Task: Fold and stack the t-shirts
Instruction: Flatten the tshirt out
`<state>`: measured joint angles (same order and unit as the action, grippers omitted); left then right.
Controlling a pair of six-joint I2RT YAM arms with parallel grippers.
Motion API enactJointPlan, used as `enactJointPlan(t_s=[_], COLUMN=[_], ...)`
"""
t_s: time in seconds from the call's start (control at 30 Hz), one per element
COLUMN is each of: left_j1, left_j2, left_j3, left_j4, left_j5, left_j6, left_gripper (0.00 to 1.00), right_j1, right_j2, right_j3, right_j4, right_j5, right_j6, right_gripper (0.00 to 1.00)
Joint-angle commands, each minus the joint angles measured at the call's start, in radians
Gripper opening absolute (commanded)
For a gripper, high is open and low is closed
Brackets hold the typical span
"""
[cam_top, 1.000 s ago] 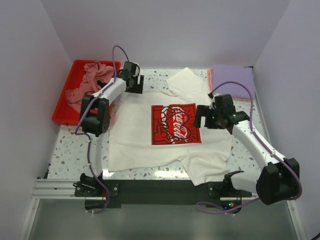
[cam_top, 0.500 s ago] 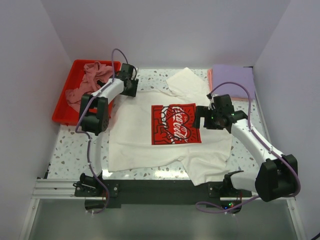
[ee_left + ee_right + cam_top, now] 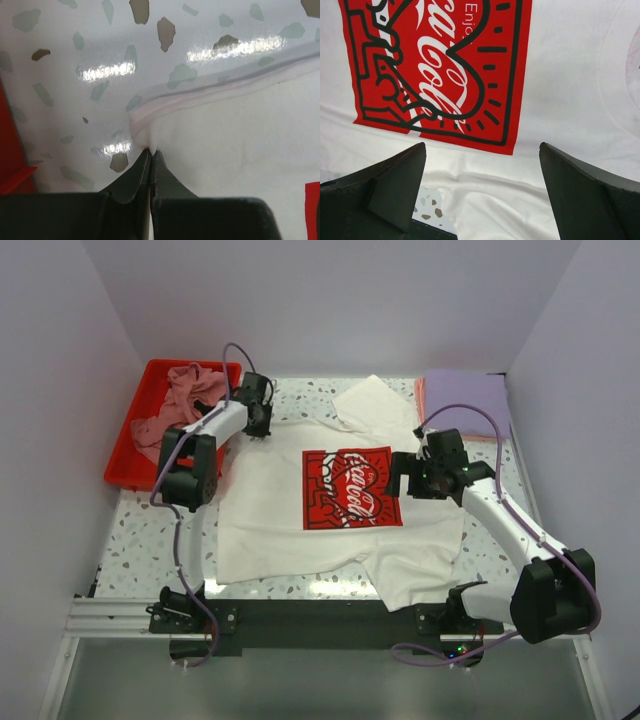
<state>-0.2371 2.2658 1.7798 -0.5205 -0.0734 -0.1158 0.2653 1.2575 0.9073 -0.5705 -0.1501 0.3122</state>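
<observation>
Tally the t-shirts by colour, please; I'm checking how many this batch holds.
White tee, red print: 1
Dusty-pink tee: 1
Lavender tee, folded: 1
Salmon-pink tee, only an edge showing beneath the lavender: 1
Total: 4

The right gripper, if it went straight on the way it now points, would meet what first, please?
Most likely the white t-shirt, on plain cloth just off the edge of its red Coca-Cola print. The open right gripper points at it; the gap between them is unclear.
</observation>
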Motion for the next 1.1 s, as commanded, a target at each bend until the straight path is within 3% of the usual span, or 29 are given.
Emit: enactJointPlan(t_s=[0.0, 0.3, 0.57, 0.67, 0.97, 1.07], left_j1=[-0.013, -0.209, -0.347, -0.413, -0.514, -0.536], left_j2=[-0.116, -0.334, -0.436, -0.463, -0.485, -0.528], left_j3=[-0.06, -0.344, -0.503, -0.536, -0.619, -0.62], left_j4=[0.034, 0.083, 0.045, 0.036, 0.044, 0.024], left_j5=[0.008, -0.291, -0.387, -0.391, -0.321, -0.325], left_j6=[-0.054, -0.235, -0.498, -0.558, -0.66, -0.654], left_gripper=[0.0, 0.0, 0.0, 0.16, 0.29, 0.4], right_j1=[-0.001, -0.001, -0.001, -0.003, -0.003, -0.001], right_j2=[-0.02, -0.024, -0.027, -0.021, -0.04, -0.04], right_j3=[-0.011, -0.022, -0.03, -0.033, -0.038, -0.039], right_j4=[0.023, 0.034, 0.041, 0.046, 0.04, 0.041], right_j5=[-0.017, -0.034, -0.036, -0.037, -0.022, -0.022], right_j6=[-0.013, -0.009, -0.005, -0.002, -0.002, -0.002], right_gripper=[0.99, 0.99, 0.99, 0.99, 0.99, 0.99])
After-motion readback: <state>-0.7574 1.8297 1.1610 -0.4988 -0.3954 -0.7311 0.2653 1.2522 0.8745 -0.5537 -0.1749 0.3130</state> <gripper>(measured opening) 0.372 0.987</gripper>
